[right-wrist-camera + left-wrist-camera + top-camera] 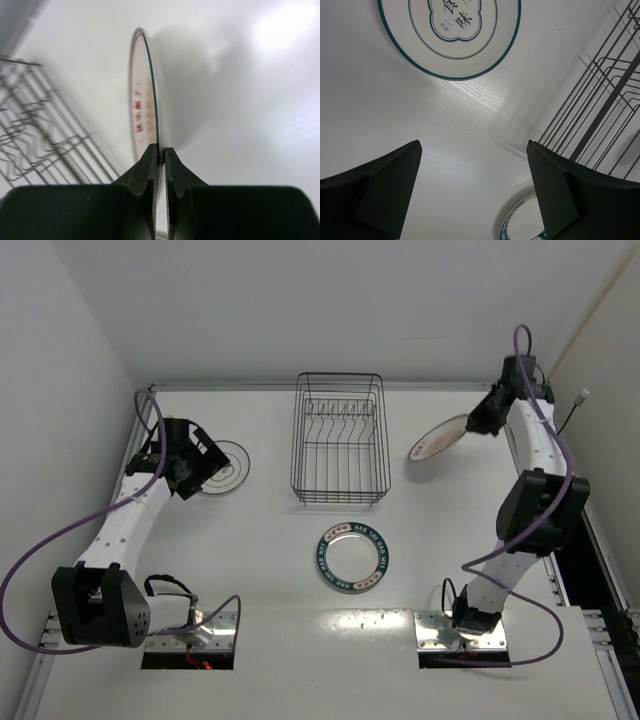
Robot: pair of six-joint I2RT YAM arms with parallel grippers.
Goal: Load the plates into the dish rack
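Observation:
The wire dish rack [338, 455] stands at the back middle with no plate in it. My right gripper [478, 420] is shut on the rim of the orange-centred plate [438, 440], holding it tilted to the right of the rack. The right wrist view shows that plate [142, 100] edge-on, pinched between my fingertips [161, 155]. The ringed plate [222, 468] lies flat at the left. My left gripper [195, 465] hovers open at its left edge, with nothing between its fingers [385, 190]. The teal-rimmed plate [351, 557] lies flat in front of the rack.
The left wrist view shows the ringed plate [450, 35] ahead, rack wires [605, 110] at the right and a sliver of the teal plate [520, 220] below. White walls close in the table's back and sides. Rack wires [45, 135] lie left of the held plate.

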